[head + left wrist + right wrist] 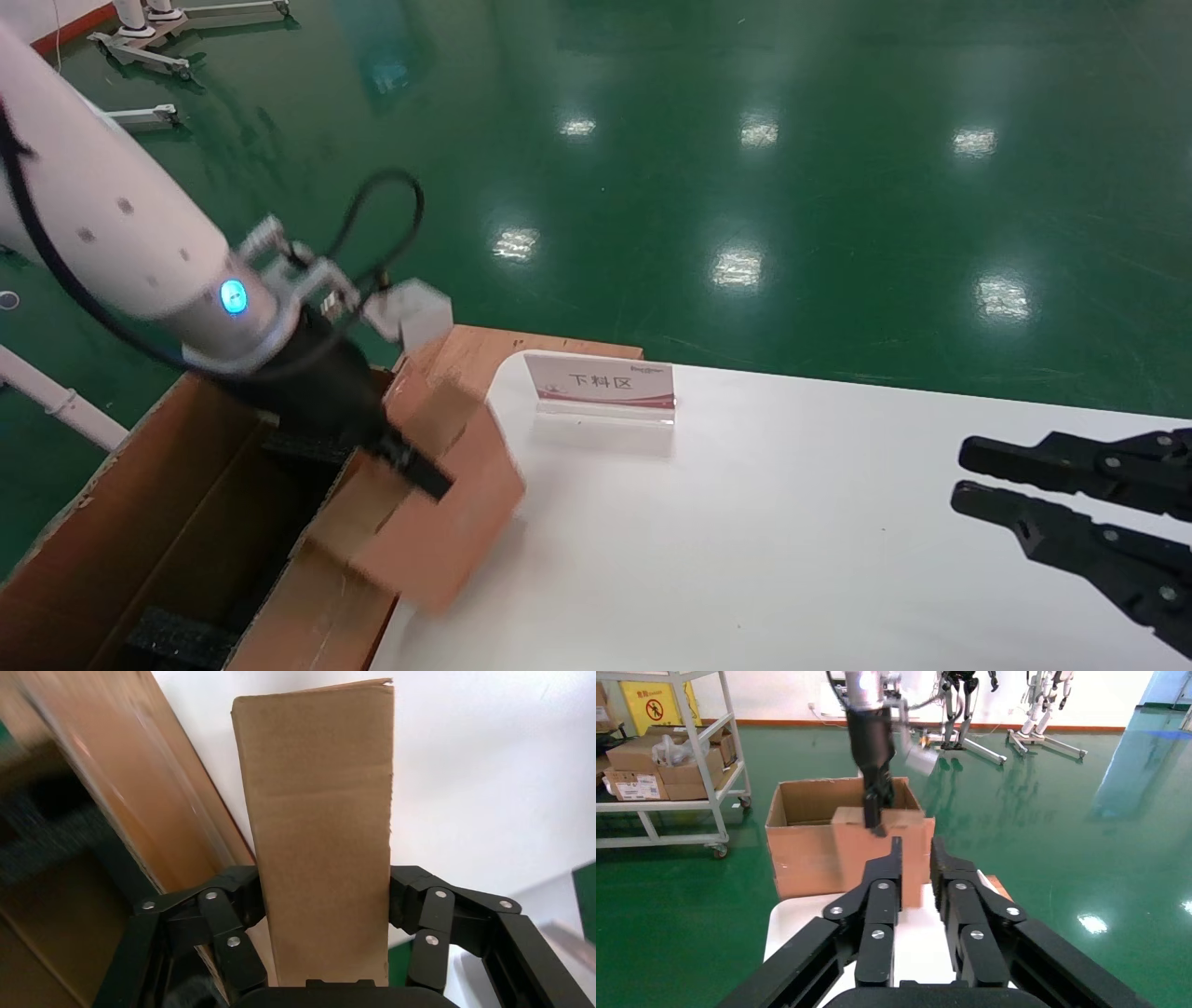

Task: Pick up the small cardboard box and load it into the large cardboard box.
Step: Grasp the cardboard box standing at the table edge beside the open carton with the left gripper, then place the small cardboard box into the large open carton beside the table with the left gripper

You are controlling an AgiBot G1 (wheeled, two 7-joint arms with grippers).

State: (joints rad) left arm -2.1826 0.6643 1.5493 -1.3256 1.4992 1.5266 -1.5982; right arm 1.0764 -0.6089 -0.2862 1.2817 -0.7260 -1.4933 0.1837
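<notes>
My left gripper [419, 471] is shut on the small cardboard box [456, 503], a plain brown mailer. It holds the box tilted in the air over the table's left edge, beside the large cardboard box [168, 522], whose open top and flap lie just left of it. In the left wrist view the fingers [232, 910] clamp both sides of the small box [320, 825]. The right wrist view shows the small box [320, 825] hanging in front of the carton [800, 846]. My right gripper [957, 477] hangs nearly closed and empty over the table's right side.
A white table [745, 540] carries a small sign stand [601, 382] at its back left. A reddish-brown wooden board [503, 345] sits at the table's back left corner. Black foam blocks [177, 638] lie inside the carton. A shelf cart [666, 762] with boxes stands farther off on the green floor.
</notes>
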